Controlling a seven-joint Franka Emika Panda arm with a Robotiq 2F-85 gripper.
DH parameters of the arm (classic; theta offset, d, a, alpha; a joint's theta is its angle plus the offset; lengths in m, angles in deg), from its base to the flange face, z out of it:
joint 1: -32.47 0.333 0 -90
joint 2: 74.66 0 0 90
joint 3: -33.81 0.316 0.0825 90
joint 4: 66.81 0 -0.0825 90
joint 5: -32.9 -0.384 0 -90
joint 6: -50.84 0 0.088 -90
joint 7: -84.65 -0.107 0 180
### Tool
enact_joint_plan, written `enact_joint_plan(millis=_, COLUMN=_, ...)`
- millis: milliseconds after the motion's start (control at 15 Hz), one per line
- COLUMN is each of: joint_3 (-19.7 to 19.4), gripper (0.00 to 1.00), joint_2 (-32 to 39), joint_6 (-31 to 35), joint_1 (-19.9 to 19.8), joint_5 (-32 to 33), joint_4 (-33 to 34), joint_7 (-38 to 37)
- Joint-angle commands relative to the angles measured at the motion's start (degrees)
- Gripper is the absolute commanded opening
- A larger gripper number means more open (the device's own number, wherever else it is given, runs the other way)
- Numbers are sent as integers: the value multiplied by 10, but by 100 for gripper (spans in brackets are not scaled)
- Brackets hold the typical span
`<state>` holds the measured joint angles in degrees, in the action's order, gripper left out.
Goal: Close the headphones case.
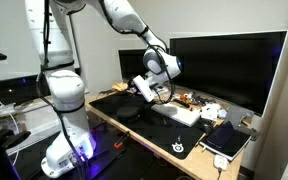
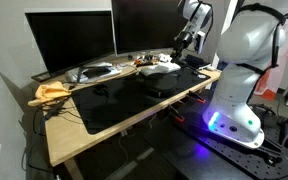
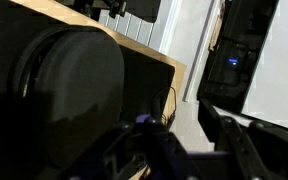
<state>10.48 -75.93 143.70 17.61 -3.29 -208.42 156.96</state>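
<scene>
arm: white Panda (image 1: 64, 90), base beside the desk, reaching over the near end of it
desk: wood top (image 2: 59, 135), runs along the wall, cluttered by the monitors
monitors: two dark screens (image 1: 224, 65) at the back edge, both off
mat: big black desk mat (image 2: 124, 105) covers most of the top. The case sits on it
case: headphones case (image 3: 64, 85), black and rounded. It fills the left half of the wrist view, very close to the cam. In an exterior view it's a low dark lump (image 1: 132, 112) on the mat, below the wrist
case state: the wrist view shows a broad oval face that looks like the lid stood up, not lying flat on the base. Black on black, so can't confirm the hinge angle
gripper: Robotiq (image 3: 189, 150), at the bottom of the wrist view. The jaws look parted w/ nothing between them (dark + blurred, so low confidence). It is held up above the case, contact not visible
gripper pos: in an exterior view it hangs (image 1: 149, 90) above and behind the case, tilted down toward it
clutter: white flat item (image 1: 187, 113) and a dark notebook (image 1: 227, 140) past the case, well clear of the gripper
progress: approach isn't done yet, I'd say. Nor is closing: no sign the lid is down
left: come down to the case, push the lid over onto the base, press till it seats, then back off
risk: the case is light and sits loose on the mat, so it may slide instead of folding shut
</scene>
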Motion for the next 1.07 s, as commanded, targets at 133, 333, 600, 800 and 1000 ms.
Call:
enact_joint_plan(millis=133, joint_3=12, gripper=72, joint_2=14, joint_6=-33, joint_1=-28, joint_5=-10, joint_4=17, joint_7=19)
enact_joint_plan(millis=333, joint_3=17, gripper=76, joint_2=-18, joint_6=-18, joint_1=-26, joint_5=2, joint_4=-7, joint_7=-2)
enact_joint_plan(millis=600, joint_3=32, gripper=99, joint_2=-71, joint_6=12, joint_1=-18, joint_5=21, joint_4=-49, joint_7=-51)
enact_joint_plan(millis=800, joint_3=59, gripper=79, joint_2=-109, joint_6=48, joint_1=-2, joint_5=20, joint_4=-83, joint_7=-82)
enact_joint_plan(millis=1000, joint_3=98, gripper=49, joint_2=-138, joint_6=110, joint_1=22, joint_5=4, joint_4=-112, joint_7=-123)
